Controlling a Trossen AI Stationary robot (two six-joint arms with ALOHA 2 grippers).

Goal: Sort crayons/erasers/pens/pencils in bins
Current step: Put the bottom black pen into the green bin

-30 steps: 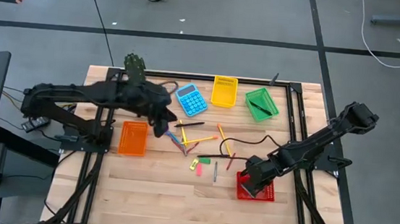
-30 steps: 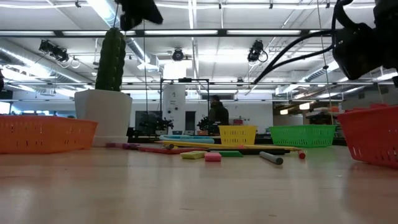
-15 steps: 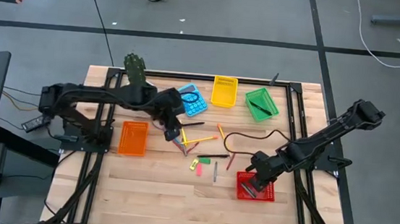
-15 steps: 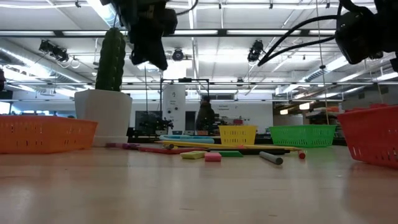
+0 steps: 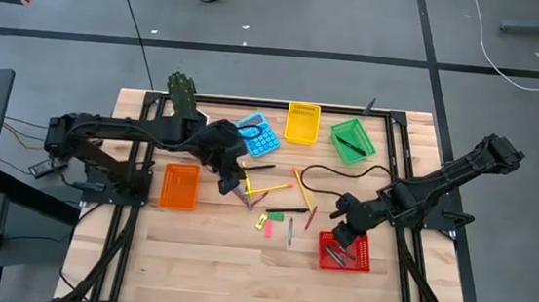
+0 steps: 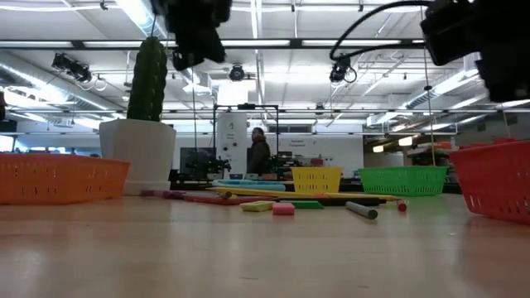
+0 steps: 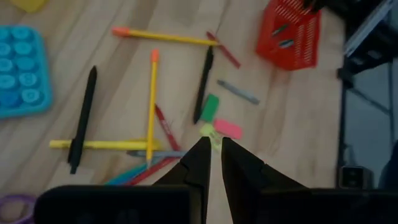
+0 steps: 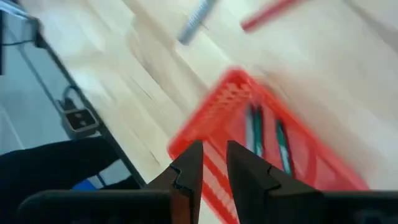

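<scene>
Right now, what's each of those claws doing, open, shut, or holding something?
Left gripper: nearly shut, a narrow gap, holding nothing, above the loose pens and pencils.
Right gripper: slightly open, empty, over the red bin.

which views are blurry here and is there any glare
Right wrist view: smeared, the red bin and the sticks beyond it streaked. Left wrist view: slightly soft, the pink eraser still readable. Low view: bright ceiling lights, near tabletop out of focus. High view: evenly lit, no glare.

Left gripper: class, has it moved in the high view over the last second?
Yes. The left gripper has shifted lower, toward the pencils.
</scene>
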